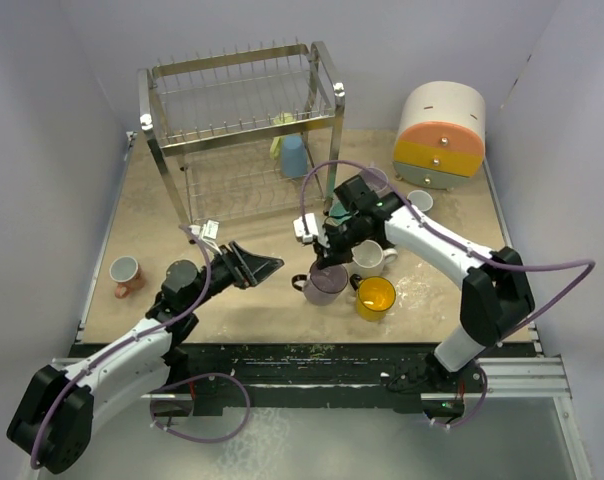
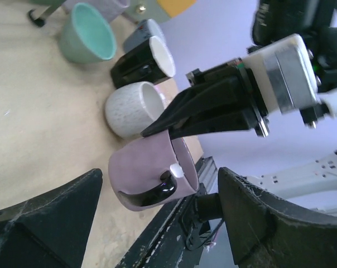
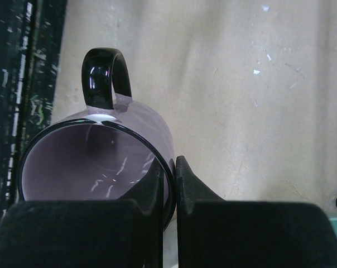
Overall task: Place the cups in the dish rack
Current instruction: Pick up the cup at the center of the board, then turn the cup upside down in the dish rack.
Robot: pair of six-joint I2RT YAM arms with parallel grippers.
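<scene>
Barely begun: nearest, well in front of the rack (image 1: 165, 175), the yellow mug (image 1: 375, 297), lilac mug (image 1: 325, 287) and white mug (image 1: 370, 258) stand on the table (image 1: 142, 220). The right gripper (image 1: 322, 266) pinches the lilac rim; the left gripper (image 1: 262, 265) gapes empty beside it. One blue cup (image 1: 294, 155) sits at the rack's right end, tier unclear.

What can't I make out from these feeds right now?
Right wrist: the right gripper hides the lilac mug's near rim, so I cannot tell whether it is lifted or resting.
Top: a pale green thing sits beside the blue cup in the rack, too small and behind bars.
Top: the teal mug is mostly hidden behind the right arm.
</scene>
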